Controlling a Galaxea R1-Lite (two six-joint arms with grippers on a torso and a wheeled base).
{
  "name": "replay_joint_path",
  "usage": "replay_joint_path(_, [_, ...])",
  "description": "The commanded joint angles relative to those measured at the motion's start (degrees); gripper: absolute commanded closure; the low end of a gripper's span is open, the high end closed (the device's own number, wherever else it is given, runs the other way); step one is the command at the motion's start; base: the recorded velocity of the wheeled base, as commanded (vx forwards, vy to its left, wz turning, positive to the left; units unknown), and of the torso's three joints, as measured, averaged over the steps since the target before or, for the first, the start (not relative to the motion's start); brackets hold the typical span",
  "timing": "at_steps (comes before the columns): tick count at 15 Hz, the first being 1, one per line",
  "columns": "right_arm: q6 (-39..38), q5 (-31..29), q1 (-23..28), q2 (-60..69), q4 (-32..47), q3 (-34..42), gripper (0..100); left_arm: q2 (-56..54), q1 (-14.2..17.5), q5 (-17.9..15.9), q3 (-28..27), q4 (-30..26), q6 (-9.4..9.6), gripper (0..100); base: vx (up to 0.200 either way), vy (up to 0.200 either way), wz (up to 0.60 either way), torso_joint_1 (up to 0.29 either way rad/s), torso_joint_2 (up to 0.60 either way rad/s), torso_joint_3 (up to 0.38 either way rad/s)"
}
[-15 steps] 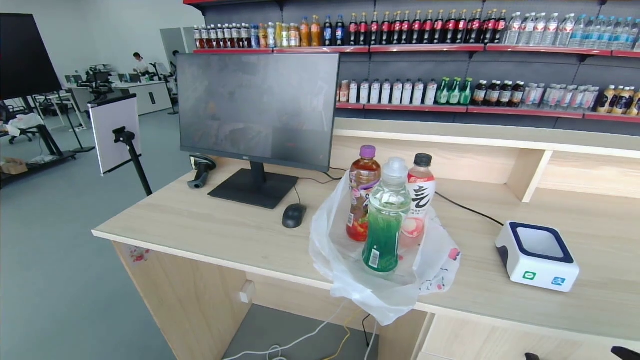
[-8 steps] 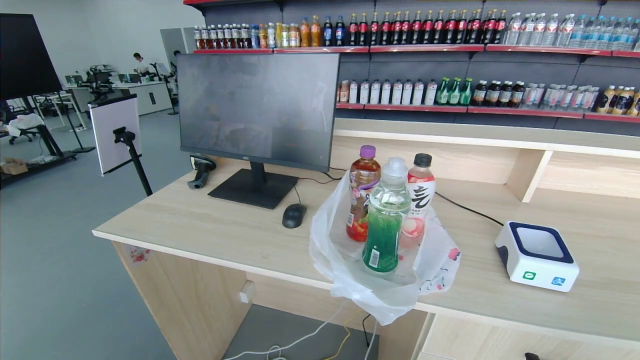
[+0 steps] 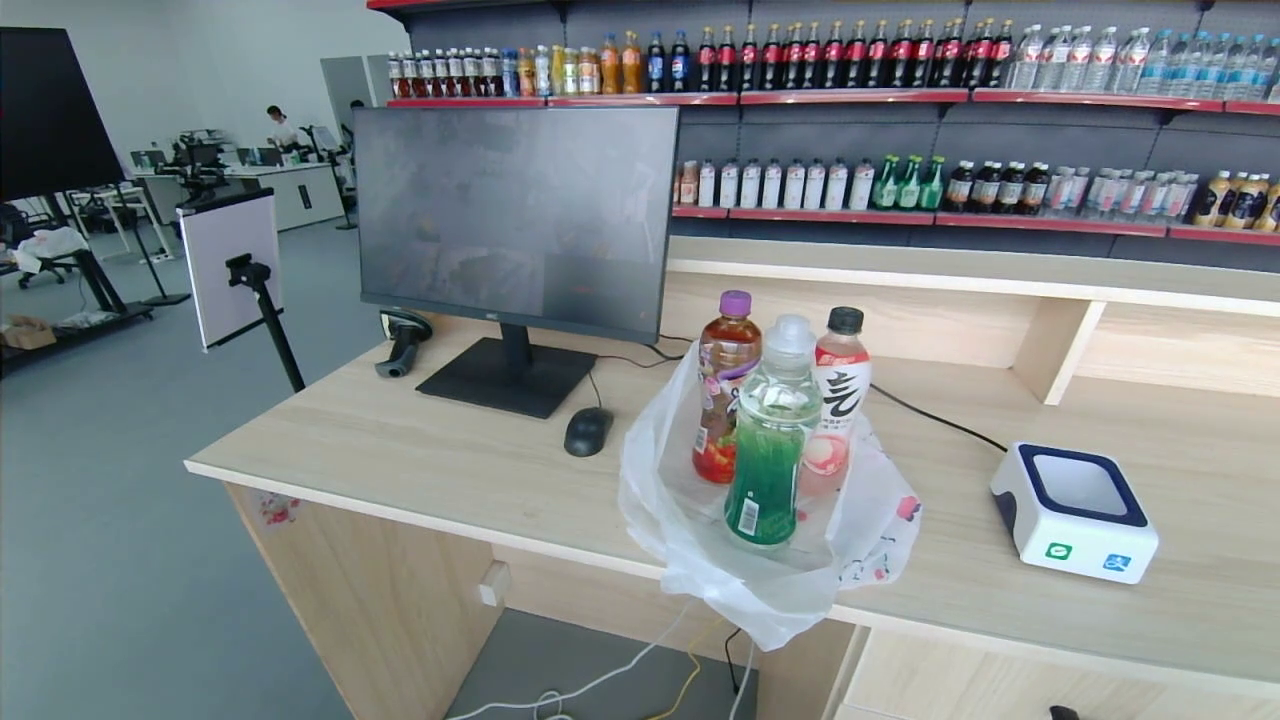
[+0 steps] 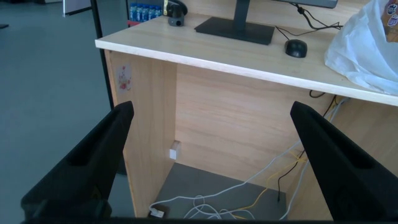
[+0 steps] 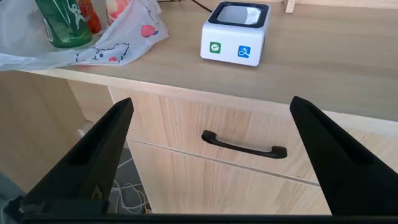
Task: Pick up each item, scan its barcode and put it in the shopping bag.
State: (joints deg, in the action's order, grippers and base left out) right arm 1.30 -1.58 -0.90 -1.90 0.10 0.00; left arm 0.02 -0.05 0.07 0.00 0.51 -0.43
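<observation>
Three bottles stand upright in the bag [image 3: 680,520] on the table [image 3: 450,450], near its front edge: a green bottle [image 3: 770,450] nearest, a purple-capped bottle [image 3: 725,385] behind it to the left and a pink bottle [image 3: 843,390] behind it to the right, all packed close together. The scanner [image 3: 1075,510] sits apart on the right. With every bottle inside the bag, the task looks finished or close to it.

The bottles look full, so each should be fairly heavy. Their plastic walls are stiff but smooth, and probably slippery over the label film. The soundest hold would be across the middle of the body, and the green bottle is the easiest to reach. The bag is thin, soft film slumped open around them. It would crumple or drag along if caught.

The left end effector [image 4: 211,118] hangs below the table's edge, facing its front panel, with its fingers spread wide and holding nothing. The right end effector [image 5: 211,109] is just as low, facing the drawer front under the scanner, also spread wide and empty.
</observation>
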Motion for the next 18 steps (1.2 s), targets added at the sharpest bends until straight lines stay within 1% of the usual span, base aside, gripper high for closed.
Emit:
replay_joint_path(1, [0.2,0.4,0.5,1.9,-0.1,0.0,0,0.0,0.0,0.0,0.0,0.0,-0.01,0,-0.200,0.000,0.00,0.002,-0.01,0.002])
replay_joint_path(2, [0.5,0.4,0.5,1.9,-0.1,0.0,0,0.0,0.0,0.0,0.0,0.0,-0.01,0,-0.200,0.000,0.00,0.027,0.01,0.002])
replay_joint_path(4, [4.8,0.5,0.5,1.9,-0.4,0.0,0,0.0,0.0,0.0,0.0,0.0,-0.01,0,-0.200,0.000,0.00,0.012,0.00,-0.002])
replay_joint_path(7, [4.0,0.5,0.5,1.9,-0.4,0.0,0,0.0,0.0,0.0,0.0,0.0,0.08,0,-0.200,0.000,0.00,-0.006,-0.01,0.002])
replay_joint_path(8, [3.5,0.8,0.5,1.9,-0.4,0.0,0,0.0,0.0,0.0,0.0,0.0,0.16,0,0.000,0.000,0.00,0.000,0.00,0.000])
replay_joint_path(11, [1.6,0.9,0.5,1.9,-0.3,0.0,0,0.0,0.0,0.0,0.0,0.0,0.25,0,0.000,0.000,-0.60,-0.004,0.00,0.004])
replay_joint_path(15, [1.0,0.9,0.5,1.9,-0.2,0.0,0,0.0,0.0,0.0,0.0,-0.1,0.25,0,0.000,0.000,-0.60,0.004,0.00,-0.001])
replay_joint_path(16, [-0.2,0.9,0.5,1.9,-0.1,0.0,0,0.0,0.0,0.0,0.0,-0.1,0.16,0,0.000,0.000,0.00,0.000,0.00,0.000])
replay_joint_path(18, [-1.2,0.8,0.5,1.9,-0.1,0.0,0,0.0,0.0,0.0,0.0,-0.1,0.25,0,0.000,-0.200,0.00,0.002,0.01,0.002])
